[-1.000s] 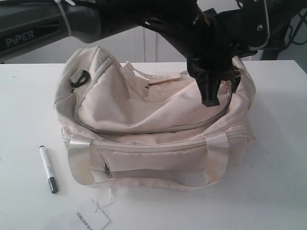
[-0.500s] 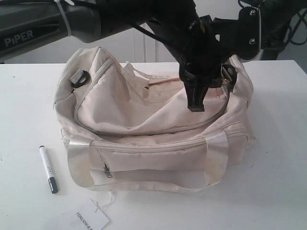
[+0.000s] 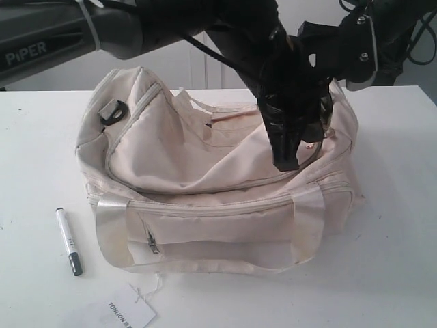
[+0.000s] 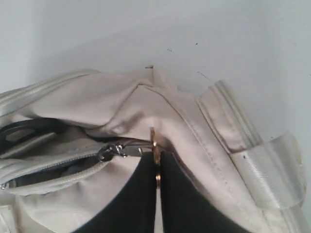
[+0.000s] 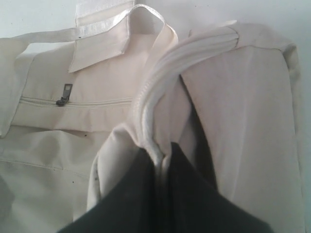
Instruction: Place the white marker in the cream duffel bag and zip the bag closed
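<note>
The cream duffel bag (image 3: 198,171) stands mid-table, and the white marker (image 3: 69,241) lies on the table off its left end, outside the bag. My left gripper (image 3: 285,160) reaches across to the bag's right end. In the left wrist view it (image 4: 158,167) is shut on the gold zipper pull (image 4: 155,145), which hangs from the grey slider (image 4: 109,151); a dark gap shows along the zip beside the slider. My right gripper (image 5: 163,162) is shut on the bag's piped edge (image 5: 146,111) at that same end, mostly hidden behind the left arm in the exterior view.
A white paper tag (image 3: 128,311) on a string lies at the front edge of the table. The black strap ring (image 3: 113,111) sits at the bag's left end. The front pocket zip (image 3: 151,242) faces the camera. Both black arms crowd over the bag's right end.
My left gripper is still about where it was, at the zipper pull. The bag's right end has been drawn inward and its top flap rumpled. The marker stayed put.
</note>
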`<state>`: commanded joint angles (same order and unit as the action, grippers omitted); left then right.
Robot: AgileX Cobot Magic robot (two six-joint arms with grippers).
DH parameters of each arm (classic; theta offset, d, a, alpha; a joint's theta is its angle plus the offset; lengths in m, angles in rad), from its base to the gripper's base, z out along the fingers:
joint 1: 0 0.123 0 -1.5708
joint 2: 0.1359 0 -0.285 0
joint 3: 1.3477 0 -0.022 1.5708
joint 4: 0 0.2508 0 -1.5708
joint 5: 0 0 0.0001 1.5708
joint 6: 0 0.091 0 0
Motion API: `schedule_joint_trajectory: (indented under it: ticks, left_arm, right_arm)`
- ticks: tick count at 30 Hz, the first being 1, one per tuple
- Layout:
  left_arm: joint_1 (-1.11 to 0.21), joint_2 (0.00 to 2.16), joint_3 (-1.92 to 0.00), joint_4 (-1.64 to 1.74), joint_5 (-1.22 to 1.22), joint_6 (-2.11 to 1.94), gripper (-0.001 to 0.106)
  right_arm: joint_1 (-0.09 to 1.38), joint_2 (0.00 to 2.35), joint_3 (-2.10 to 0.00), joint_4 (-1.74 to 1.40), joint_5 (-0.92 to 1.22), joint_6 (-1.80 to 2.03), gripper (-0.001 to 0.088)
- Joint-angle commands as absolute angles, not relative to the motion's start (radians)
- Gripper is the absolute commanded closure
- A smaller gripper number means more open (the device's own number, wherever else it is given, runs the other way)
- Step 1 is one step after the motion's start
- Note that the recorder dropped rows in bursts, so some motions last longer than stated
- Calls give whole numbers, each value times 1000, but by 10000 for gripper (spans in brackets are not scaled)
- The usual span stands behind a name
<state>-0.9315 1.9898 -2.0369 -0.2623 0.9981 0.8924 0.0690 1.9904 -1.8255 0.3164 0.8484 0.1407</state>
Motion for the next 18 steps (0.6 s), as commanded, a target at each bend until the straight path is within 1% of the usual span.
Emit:
schedule_joint_trajectory:
  ticks: [14,18]
  left_arm:
    - [-932,1990,-2037,-262,1172,892,1053]
    - [-932,1990,-2037,-262,1171,892,1053]
  right_arm:
    - [69,1990,-1825,316,857,143,868]
    - [69,1990,-1825,316,862,143,868]
